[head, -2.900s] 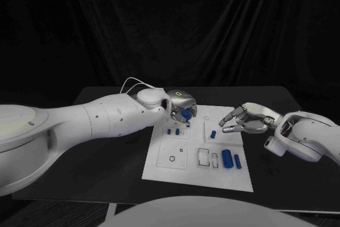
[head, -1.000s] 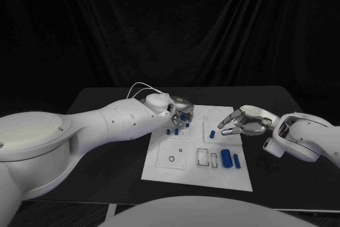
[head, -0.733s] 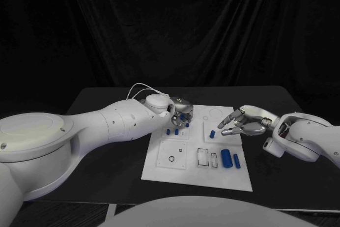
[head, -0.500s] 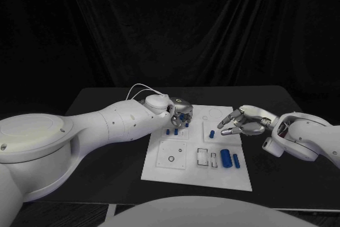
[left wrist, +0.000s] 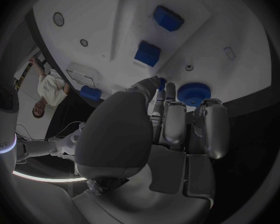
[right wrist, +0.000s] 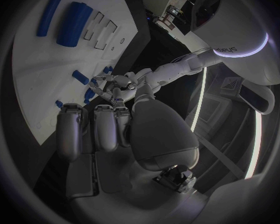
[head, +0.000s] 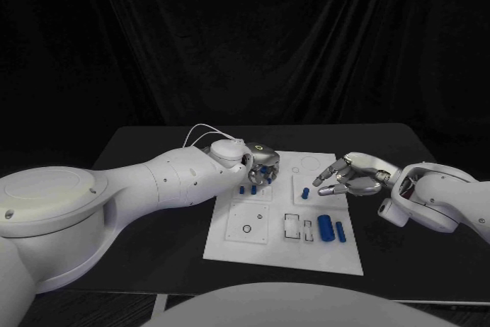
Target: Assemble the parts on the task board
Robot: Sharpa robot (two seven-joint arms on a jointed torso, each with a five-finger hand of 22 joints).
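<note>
The white task board [head: 268,245] lies mid-table. My left hand [head: 263,164] is down at its far left corner, fingers and thumb closed round a small blue peg beside a round blue ridged part [left wrist: 191,93] at the board's edge. Two small blue pegs [head: 248,190] stand just in front of that hand, and they show as blue blocks [left wrist: 148,53] in the left wrist view. My right hand [head: 347,177] hovers over the board's right edge with fingers apart, holding nothing. A blue peg [head: 305,193] stands below its fingertips. A thick blue cylinder [head: 326,228] and a thin blue bar [head: 340,232] lie nearer me.
Empty cut-outs [head: 299,226] sit beside the thick cylinder and a round hole [head: 247,229] marks the left panel. My bulky left arm [head: 153,182] crosses the table's left half. The board [right wrist: 53,59] and my left hand [right wrist: 115,82] show past my right hand [right wrist: 115,134].
My left hand has lowered and turned onto the board's far left corner by the blue part. My right hand has shifted slightly left toward the board.
</note>
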